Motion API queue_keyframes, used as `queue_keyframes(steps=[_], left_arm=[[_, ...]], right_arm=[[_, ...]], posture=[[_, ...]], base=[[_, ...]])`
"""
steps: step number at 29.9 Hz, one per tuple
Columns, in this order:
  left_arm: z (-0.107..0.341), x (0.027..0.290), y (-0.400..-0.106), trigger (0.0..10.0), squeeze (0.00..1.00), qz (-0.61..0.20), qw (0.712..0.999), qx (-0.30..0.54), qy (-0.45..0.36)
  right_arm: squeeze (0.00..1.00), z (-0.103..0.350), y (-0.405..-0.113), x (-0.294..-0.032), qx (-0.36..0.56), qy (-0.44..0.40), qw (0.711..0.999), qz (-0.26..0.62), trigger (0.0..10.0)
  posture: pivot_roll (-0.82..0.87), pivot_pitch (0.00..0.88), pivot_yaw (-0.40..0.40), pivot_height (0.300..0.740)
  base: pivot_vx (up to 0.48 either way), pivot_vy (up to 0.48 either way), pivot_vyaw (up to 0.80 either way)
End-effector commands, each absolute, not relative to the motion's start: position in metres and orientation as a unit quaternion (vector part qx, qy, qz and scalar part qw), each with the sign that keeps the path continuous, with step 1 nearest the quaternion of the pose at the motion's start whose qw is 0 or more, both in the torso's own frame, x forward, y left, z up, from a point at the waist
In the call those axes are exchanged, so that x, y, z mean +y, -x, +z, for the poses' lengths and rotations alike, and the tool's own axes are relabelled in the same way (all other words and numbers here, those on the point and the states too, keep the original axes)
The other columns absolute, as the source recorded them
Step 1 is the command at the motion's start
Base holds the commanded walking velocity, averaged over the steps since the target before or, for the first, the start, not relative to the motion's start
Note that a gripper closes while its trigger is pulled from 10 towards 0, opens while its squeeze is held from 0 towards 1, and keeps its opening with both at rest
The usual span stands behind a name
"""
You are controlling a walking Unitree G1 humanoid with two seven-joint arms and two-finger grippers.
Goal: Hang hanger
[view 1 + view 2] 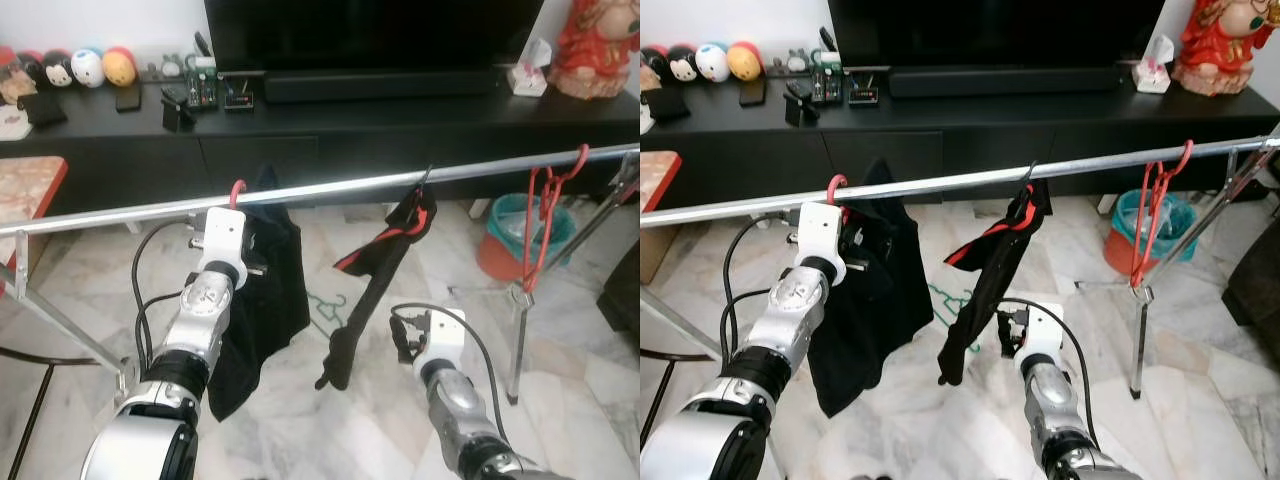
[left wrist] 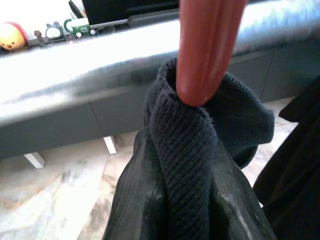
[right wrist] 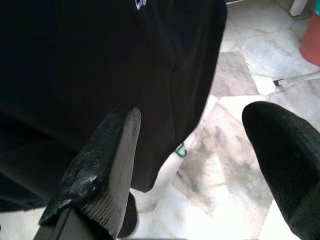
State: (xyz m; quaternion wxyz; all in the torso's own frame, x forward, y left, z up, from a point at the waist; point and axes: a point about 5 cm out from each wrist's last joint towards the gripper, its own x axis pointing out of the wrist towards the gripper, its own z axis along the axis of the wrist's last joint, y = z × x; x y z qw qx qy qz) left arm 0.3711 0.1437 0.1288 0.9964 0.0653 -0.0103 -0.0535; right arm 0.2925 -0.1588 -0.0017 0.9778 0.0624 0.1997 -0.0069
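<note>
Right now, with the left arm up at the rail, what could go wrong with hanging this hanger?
1. The red hanger hook sits at the rail; whether it is fully over is unclear, so letting go might drop the black garment.
2. The left claw is pressed into the cloth and could snag it when pulling away.
3. The right claw is open beside the black and red garment and could brush it.
</note>
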Motion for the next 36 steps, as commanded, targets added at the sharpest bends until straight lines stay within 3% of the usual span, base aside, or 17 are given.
queue_keyframes(steps=[1,8,21,36], left_arm=[[0.143,0.140,-0.376,10.0,0.00,-0.059,0.995,-0.041,-0.064],[0.145,0.141,-0.376,10.0,0.00,-0.064,0.995,-0.047,-0.064],[0.134,0.141,-0.369,10.0,0.00,-0.095,0.993,-0.028,-0.068],[0.131,0.121,-0.379,10.0,0.00,-0.112,0.991,0.028,-0.062]], right_arm=[[0.00,0.003,-0.296,-0.158,0.188,-0.063,0.980,-0.008,10.0],[0.00,0.004,-0.297,-0.157,0.184,-0.063,0.981,-0.007,10.0],[0.00,0.005,-0.298,-0.155,0.181,-0.064,0.981,-0.006,10.0],[0.00,0.005,-0.298,-0.154,0.181,-0.068,0.981,-0.009,10.0]], posture=[[0.01,0.081,0.003,0.740],[0.02,0.083,0.002,0.740],[0.02,0.090,0.007,0.740],[0.02,0.089,0.027,0.740]], base=[[0.259,0.000,0.00],[0.266,0.000,0.00],[0.000,0.000,0.00],[0.000,0.000,0.00]])
